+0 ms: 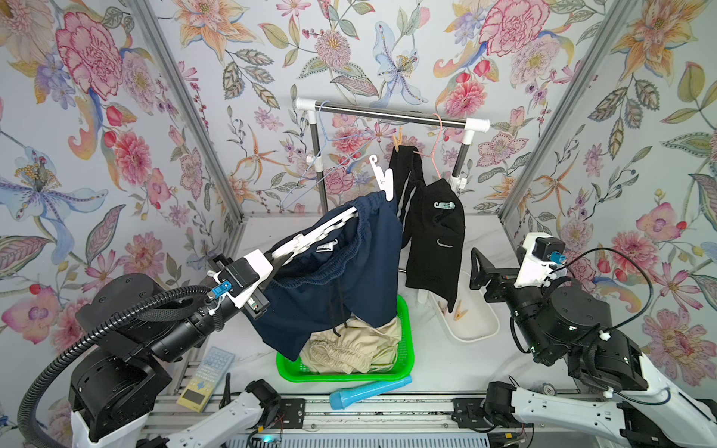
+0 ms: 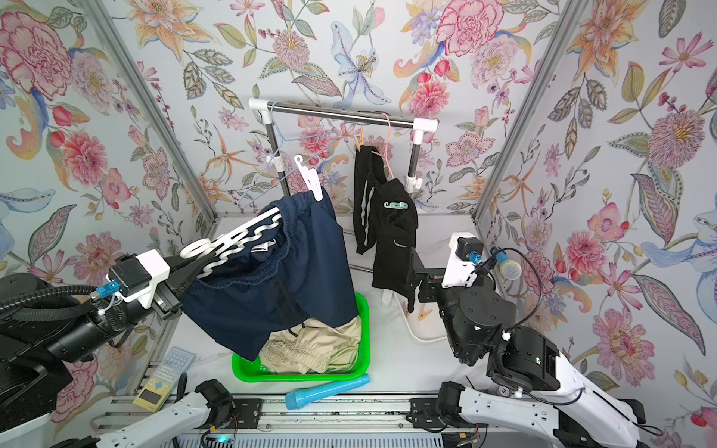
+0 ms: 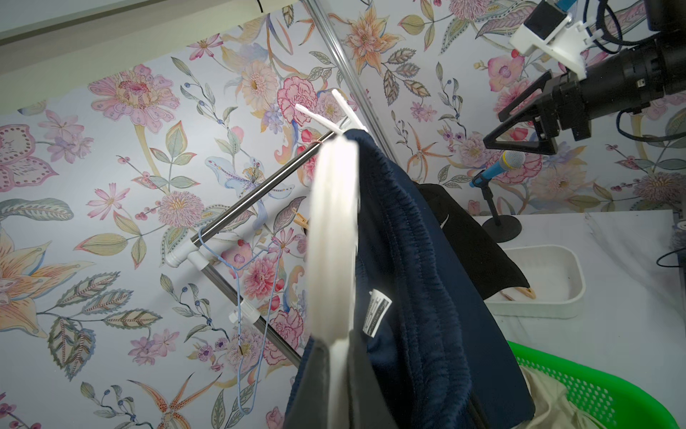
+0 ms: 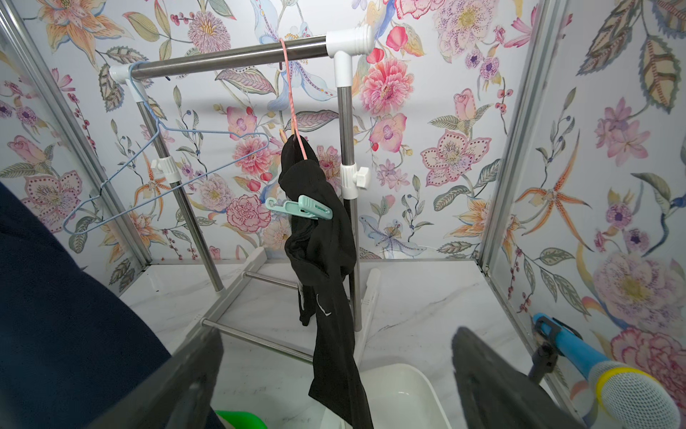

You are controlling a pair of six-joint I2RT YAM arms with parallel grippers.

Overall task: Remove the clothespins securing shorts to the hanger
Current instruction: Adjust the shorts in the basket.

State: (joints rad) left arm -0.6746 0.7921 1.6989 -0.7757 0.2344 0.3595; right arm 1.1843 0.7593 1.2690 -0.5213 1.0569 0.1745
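Well, in both top views my left gripper [image 1: 281, 259] was clamped tight on the white hanger [image 1: 314, 232], holding it slanted above the green basket [image 1: 405, 349]. The navy shorts [image 1: 349, 271] draped from it, and the white clip [image 1: 384, 180] pinched their waistband at the hanger's far end. The beige shorts [image 1: 349, 345] lay in the basket. The black shorts [image 1: 430, 240] hung from the pink hanger [image 1: 438, 143] on the rail [image 1: 388, 114], with a wooden clothespin [image 1: 397, 141] at their top and the teal clip [image 1: 444, 204] lower down. My right gripper [image 1: 479, 271] stood spread wide and empty just beside the black shorts, near the white tray [image 1: 481, 326], where loose wooden pins [image 1: 459, 312] lay. From the left wrist I saw the white hanger running away from the closed left fingers [image 3: 308, 393], the navy waistband alongside it and the white clip at its tip. From the right wrist the right fingers [image 4: 490, 371] stood far apart, gripping nothing, with the teal clip ahead on the black shorts.
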